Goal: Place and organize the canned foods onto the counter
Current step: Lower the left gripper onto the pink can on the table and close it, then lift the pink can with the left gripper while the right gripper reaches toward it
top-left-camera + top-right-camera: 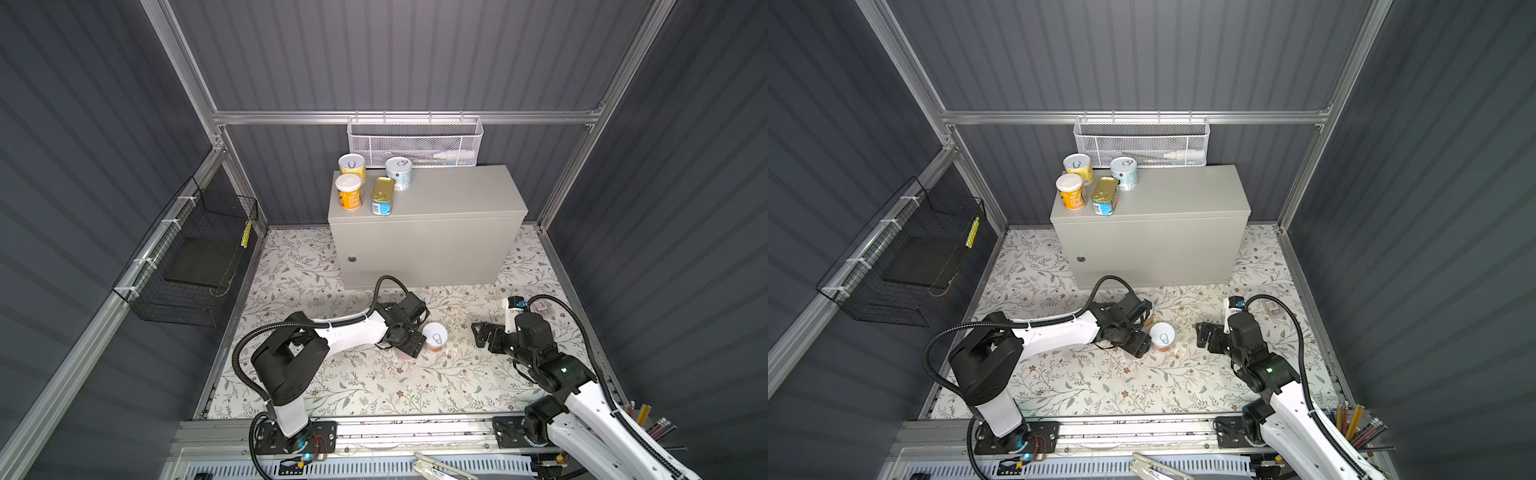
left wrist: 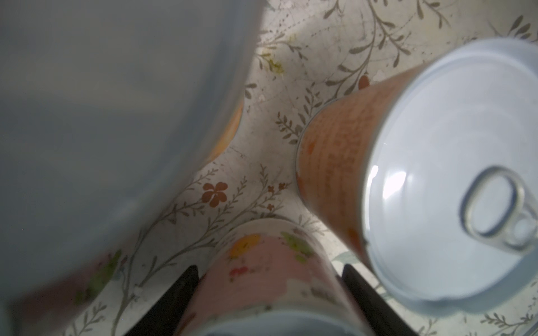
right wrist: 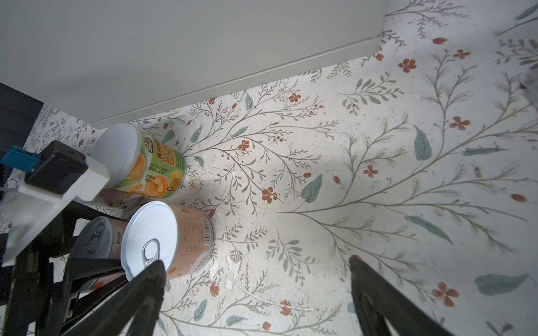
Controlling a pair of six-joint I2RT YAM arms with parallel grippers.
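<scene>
On the floral floor mat, my left gripper [image 2: 269, 267] is closing on a pink-labelled can [image 2: 267, 279], one black finger at each side. Beside it stand an orange can with a silver pull-tab lid [image 1: 435, 336] [image 2: 436, 174] and a green and orange can [image 3: 145, 163]. My right gripper [image 3: 255, 261] hovers open and empty just right of the orange can [image 3: 168, 238]. The grey counter [image 1: 436, 195] carries a yellow can [image 1: 352, 166], an orange can [image 1: 349, 191], a gold-topped tin [image 1: 382, 195] and a blue can [image 1: 399, 172] at its left end.
A white mesh basket [image 1: 415, 143] hangs on the back rail above the counter. A black wire basket [image 1: 195, 257] hangs on the left wall. A cup of pencils [image 1: 1358, 424] stands at the front right. A small packet [image 1: 540, 306] lies behind the right arm.
</scene>
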